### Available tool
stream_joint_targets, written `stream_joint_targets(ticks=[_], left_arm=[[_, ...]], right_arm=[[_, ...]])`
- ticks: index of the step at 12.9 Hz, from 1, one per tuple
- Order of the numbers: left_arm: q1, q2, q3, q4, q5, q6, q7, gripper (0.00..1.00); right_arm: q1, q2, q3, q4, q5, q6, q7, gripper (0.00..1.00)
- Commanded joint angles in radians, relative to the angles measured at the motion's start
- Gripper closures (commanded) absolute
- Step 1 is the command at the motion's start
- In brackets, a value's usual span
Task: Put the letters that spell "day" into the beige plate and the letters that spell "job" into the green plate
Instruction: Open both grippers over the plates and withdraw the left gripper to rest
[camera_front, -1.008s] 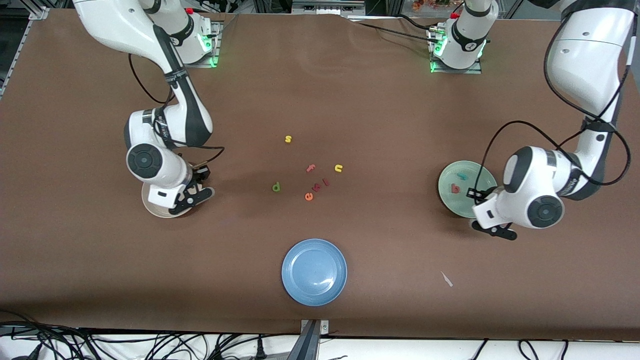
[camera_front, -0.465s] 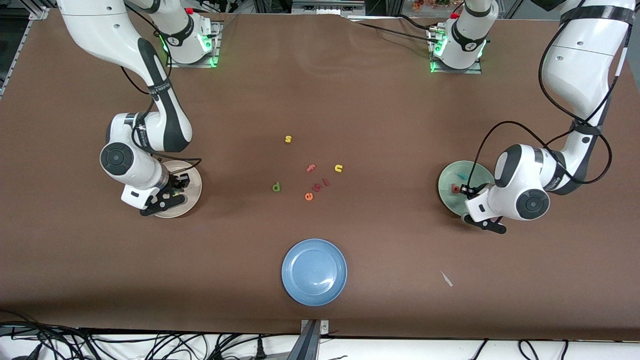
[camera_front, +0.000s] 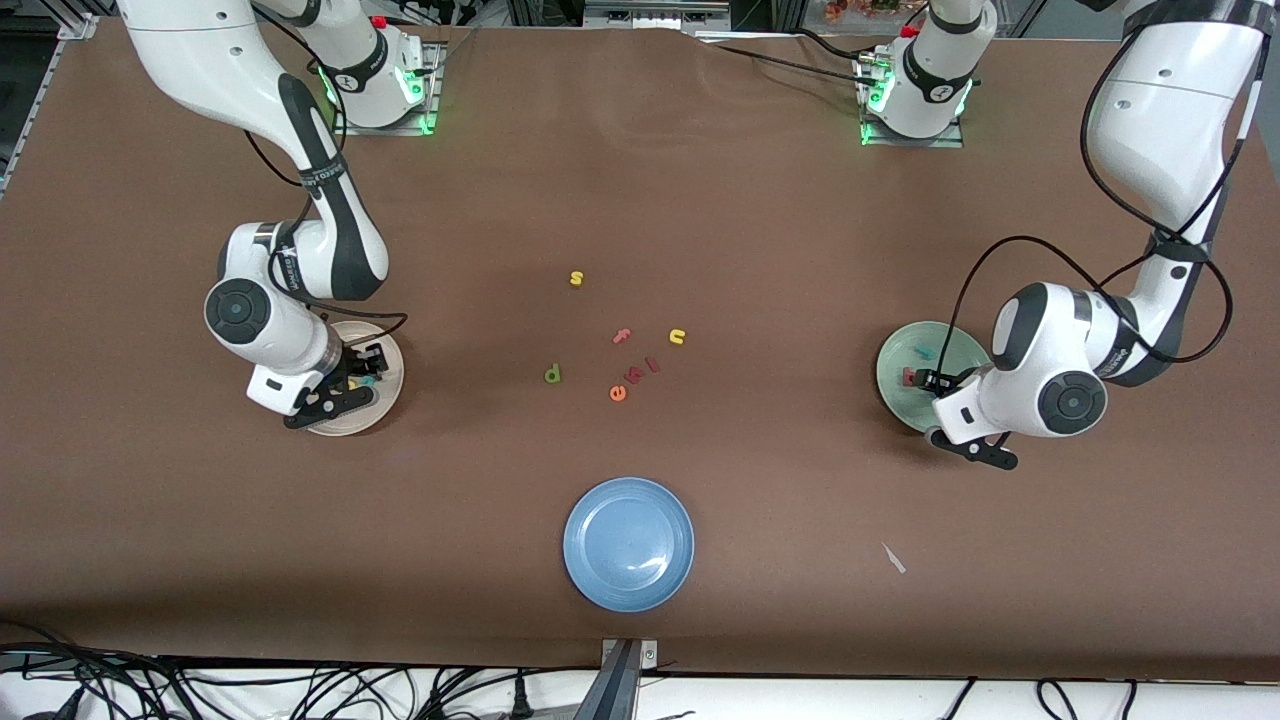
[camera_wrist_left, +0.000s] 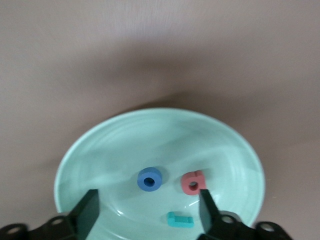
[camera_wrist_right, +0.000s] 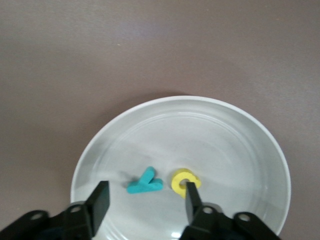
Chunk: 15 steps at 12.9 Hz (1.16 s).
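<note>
- The left hand (camera_wrist_left: 147, 212) hangs low over the green plate (camera_front: 950, 345) at the left arm's end of the worktop (camera_front: 760, 230). Its fingers (camera_wrist_left: 87, 210) stand wide apart with nothing between them.
- In the left wrist view three letters lie in that plate: the blue "o" (camera_wrist_left: 150, 179), the salmon-red "b" (camera_wrist_left: 193, 182) just beside it, and the teal "j" (camera_wrist_left: 180, 219) close to both. The "o" lies loose between the spread fingers, while one fingertip stands right at the "b".
- The right hand (camera_wrist_right: 145, 202) hangs low over the beige plate (camera_front: 388, 385) at the right arm's end of the worktop. Its fingers (camera_wrist_right: 100, 200) are parted and hold nothing.
- In the right wrist view the teal "y" (camera_wrist_right: 144, 182) and the yellow "a" (camera_wrist_right: 185, 180) lie side by side in that plate; one fingertip stands at the "a".
- The dark green "d" (camera_front: 552, 374) lies on the bare worktop near the middle, well apart from both plates.
- Close to the "d", toward the left arm's end, lie the orange "e" (camera_front: 618, 393), two small red letters, "k" (camera_front: 632, 376) and "l" (camera_front: 652, 364), the pink "f" (camera_front: 622, 336) and the yellow "n" (camera_front: 677, 337). The yellow "s" (camera_front: 576, 278) lies farther from the front camera than all of these.
- A blue plate (camera_front: 628, 543) sits nearer to the front camera than the loose letters, with nothing in it.
- A small pale scrap (camera_front: 893, 558) lies on the worktop toward the left arm's end, nearer to the front camera than the green plate.
</note>
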Motion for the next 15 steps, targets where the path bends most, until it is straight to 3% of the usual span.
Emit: stream_joint_targets(ticks=[1,5,7,10,12,15], left_arm=[[-0.011,-0.054,-0.035,0.078,0.012,-0.113,-0.007,0.0],[-0.06,-0.057,-0.068,0.242,0.009,-0.282,-0.08,0.0],[-0.062,-0.108,-0.114,0.278,0.008,-0.352,-0.166,0.0],[-0.058,-0.217,-0.145,0.282,0.002,-0.362,-0.201,0.0],[-0.057,-0.267,-0.141,0.356,-0.02,-0.363,-0.2,0.0],[-0.022,-0.299,-0.139,0.436,-0.075,-0.382,-0.203,0.0]], right_arm=[[0.002,-0.03,0.015,-0.002,0.025,-0.043,0.006,0.0],[0.003,-0.044,0.072,-0.002,0.047,-0.062,0.155,0.0],[0.003,-0.052,0.127,-0.002,0.047,-0.068,0.285,0.0],[0.006,-0.058,0.234,0.025,0.047,-0.068,0.504,0.0],[0.028,-0.052,0.286,0.059,0.045,-0.068,0.617,0.0],[0.101,-0.02,0.289,0.125,0.041,-0.068,0.739,0.0]])
